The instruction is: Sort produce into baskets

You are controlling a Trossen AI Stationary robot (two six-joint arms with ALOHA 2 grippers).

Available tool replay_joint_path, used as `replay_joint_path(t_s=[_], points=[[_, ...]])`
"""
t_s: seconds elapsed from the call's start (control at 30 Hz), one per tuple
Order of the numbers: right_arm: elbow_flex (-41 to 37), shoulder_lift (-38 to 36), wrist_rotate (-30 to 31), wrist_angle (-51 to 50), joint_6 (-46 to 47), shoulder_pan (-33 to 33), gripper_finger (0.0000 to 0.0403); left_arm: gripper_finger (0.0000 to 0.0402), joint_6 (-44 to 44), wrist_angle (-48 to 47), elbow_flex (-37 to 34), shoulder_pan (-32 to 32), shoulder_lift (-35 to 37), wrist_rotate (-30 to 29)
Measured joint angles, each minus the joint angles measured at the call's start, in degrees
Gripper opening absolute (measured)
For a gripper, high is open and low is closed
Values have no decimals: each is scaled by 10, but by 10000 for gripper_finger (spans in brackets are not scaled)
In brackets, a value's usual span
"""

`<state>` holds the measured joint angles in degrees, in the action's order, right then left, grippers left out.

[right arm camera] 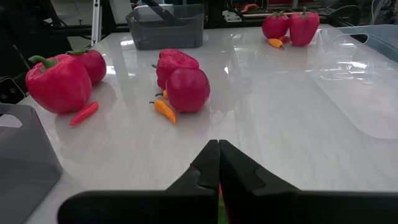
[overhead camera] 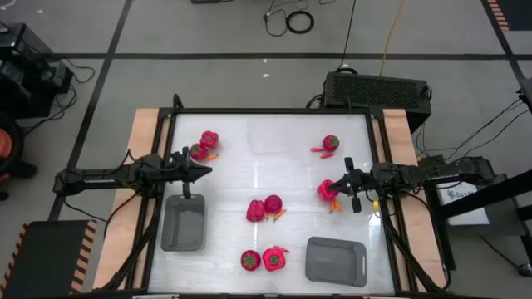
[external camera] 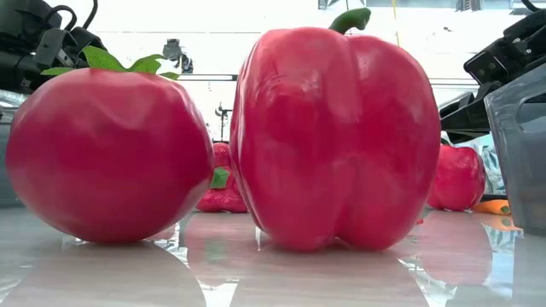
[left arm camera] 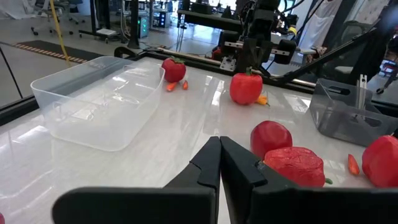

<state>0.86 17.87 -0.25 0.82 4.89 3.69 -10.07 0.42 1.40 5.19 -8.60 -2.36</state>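
My right gripper (overhead camera: pixel 336 186) is at the table's right side, shut over a magenta-red pepper (overhead camera: pixel 326 192). The same pepper shows in the left wrist view (left arm camera: pixel 245 88), with a small orange piece (left arm camera: pixel 263 99) beside it. My left gripper (overhead camera: pixel 202 172) is shut and empty above the table's left side, just beyond the left grey bin (overhead camera: pixel 184 223). A second grey bin (overhead camera: pixel 336 260) stands near the front right. A clear tray (left arm camera: pixel 99 99) lies at the far middle. Other peppers and tomatoes lie in pairs on the table. My right gripper is shut at the pepper's top, where a sliver of green and red (right arm camera: pixel 220 203) shows between the fingers. The fingers come from the table's right side, slanting down. The pepper stays upright below them; whether its base is on the table I cannot tell.
A pepper and tomato (overhead camera: pixel 206 144) lie far left and a tomato with small pieces (overhead camera: pixel 330 144) far right. A pair (overhead camera: pixel 263 208) lies at the centre and another pair (overhead camera: pixel 262 260) near the front, close in the low view (external camera: pixel 337 136). A black perforated box (overhead camera: pixel 376 90) stands beyond the table.
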Motion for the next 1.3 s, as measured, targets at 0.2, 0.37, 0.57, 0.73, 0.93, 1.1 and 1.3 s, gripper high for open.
replay_joint_path(t_s=[0.2, 0.37, 0.57, 0.73, 0.93, 1.1, 1.3], points=[[0, 0, 0, 0, 0, 0, 0, 13, 0, 0, 0, 0, 0, 0], [0, 0, 0, 0, 0, 0, 0, 13, 0, 0, 0, 0, 0, 0], [0, 0, 3, 12, -42, 0, 0, 13, 0, 0, 0, 0, 0, 0], [0, 0, 3, 11, -36, 0, 0, 13, 0, 1, 0, 0, 0, -35], [0, 0, 2, 11, -33, 0, 0, 13, 1, 2, 0, 0, 0, -57], [0, 0, 2, 12, -26, 0, 0, 13, 0, 3, 0, 0, 0, -56], [0, 0, 2, 12, 14, 0, 0, 13, 0, 3, 0, 0, 0, -49]])
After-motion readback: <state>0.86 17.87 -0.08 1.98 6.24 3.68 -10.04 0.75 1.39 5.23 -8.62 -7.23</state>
